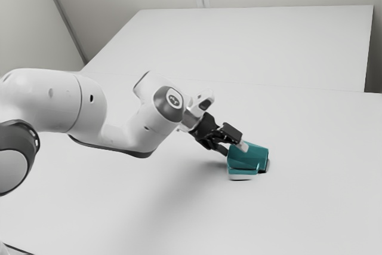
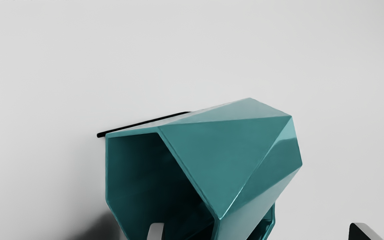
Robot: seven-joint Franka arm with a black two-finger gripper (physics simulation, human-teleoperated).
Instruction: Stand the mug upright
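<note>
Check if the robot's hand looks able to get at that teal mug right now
Probably yes: the hand is open right by the mug, one fingertip showing against its open mouth, and nothing visible stands in the way.

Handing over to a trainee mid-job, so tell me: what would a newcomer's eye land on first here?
Probably the teal faceted mug, tipped on its side on the pale table, its dark mouth showing in the wrist view. Next, the white arm reaching in from the exterior view's left, its black gripper open at the mug.
</note>
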